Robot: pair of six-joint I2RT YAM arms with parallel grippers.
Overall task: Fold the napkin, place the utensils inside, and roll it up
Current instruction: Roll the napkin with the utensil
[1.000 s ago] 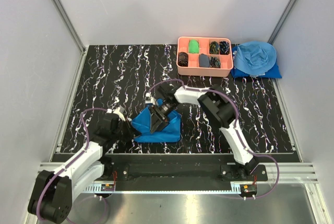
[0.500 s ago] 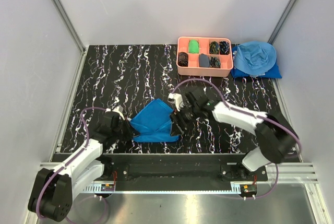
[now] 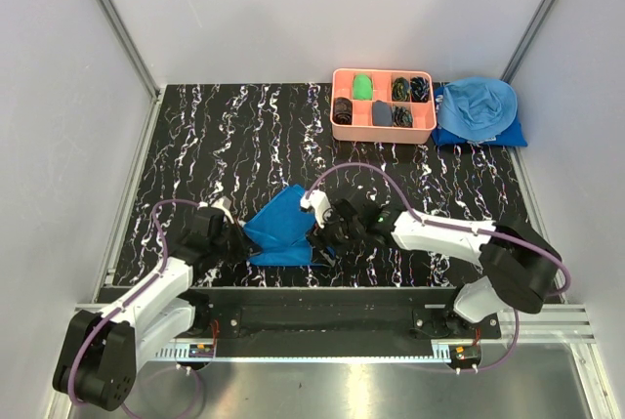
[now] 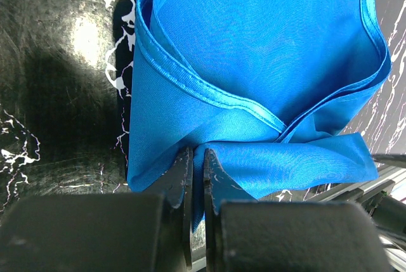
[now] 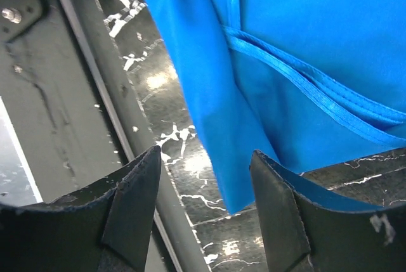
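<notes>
Napkin (image 3: 278,233): one, folded; one pink tray (image 3: 383,134); one sky-blue heap (image 3: 476,111).

Parted jaws flank the folded napkin's (image 5: 304,50) corner.

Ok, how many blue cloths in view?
2: the napkin at the near edge; a paler heap far right beside the pink tray. Darker blue under it may be another.

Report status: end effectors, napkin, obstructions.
Left end effector shut on napkin, left edge. Right end effector open, straddling its right corner. Napkin loosely folded; utensils not in sight. Pink tray, pale cloth far back.
</notes>
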